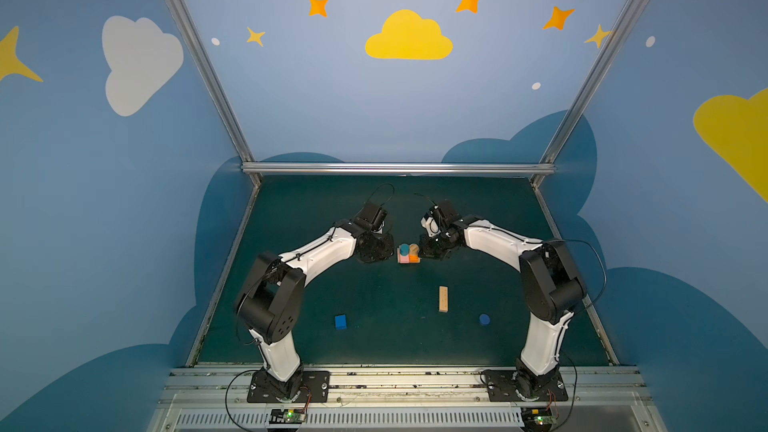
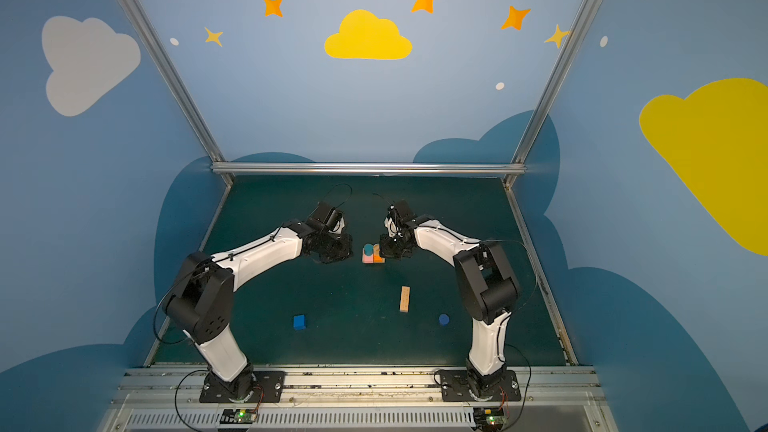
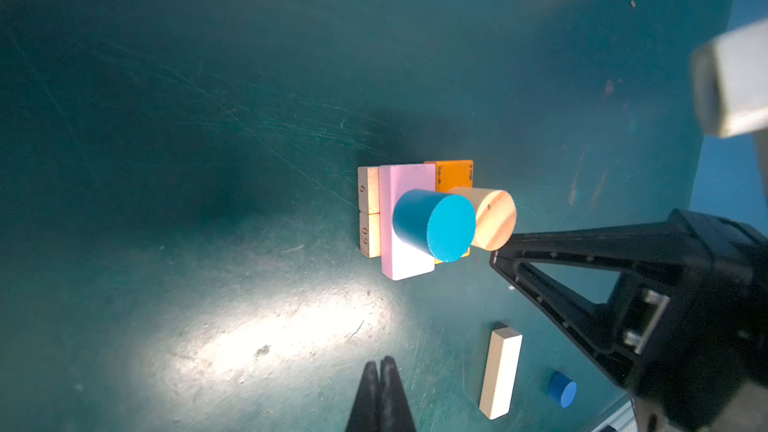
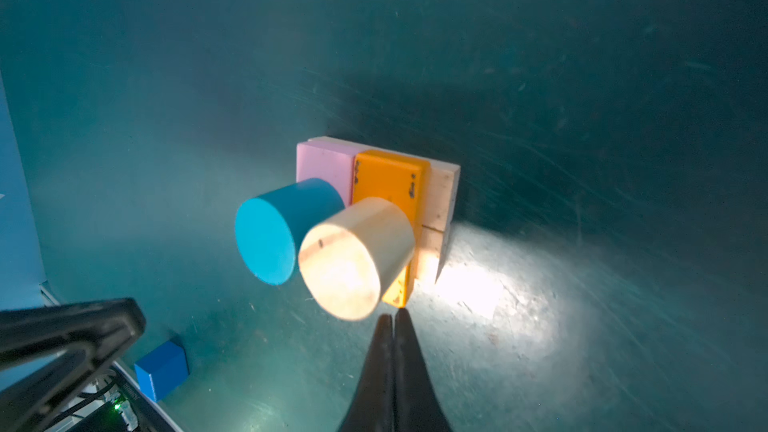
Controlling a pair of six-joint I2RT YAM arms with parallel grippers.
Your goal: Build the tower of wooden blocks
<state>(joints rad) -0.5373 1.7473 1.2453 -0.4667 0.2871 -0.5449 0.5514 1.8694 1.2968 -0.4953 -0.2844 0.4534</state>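
While the left end effector (image 3: 380,363) and right end effector (image 4: 392,315) hang closed and empty beside the half-built tower (image 1: 408,254), middle of the tabletop (image 1: 374,347), I'd guess the loose tan bar (image 1: 444,299) nearer the front edge gets grabbed next.

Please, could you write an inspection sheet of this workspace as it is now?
Surface: dark green mat, scratched.
Job's things: tower of two tan bars, pink bar and orange bar across them, teal cylinder on pink, tan cylinder on orange; loose tan bar, blue cube, dark-blue cylinder.
Clutter: nothing seen.
End effectors: left end effector shut, empty; right end effector shut, empty, near tan cylinder.
Cables: black cable loops at both wrists.
Surroundings: blue walls with clouds, stars; aluminium frame.
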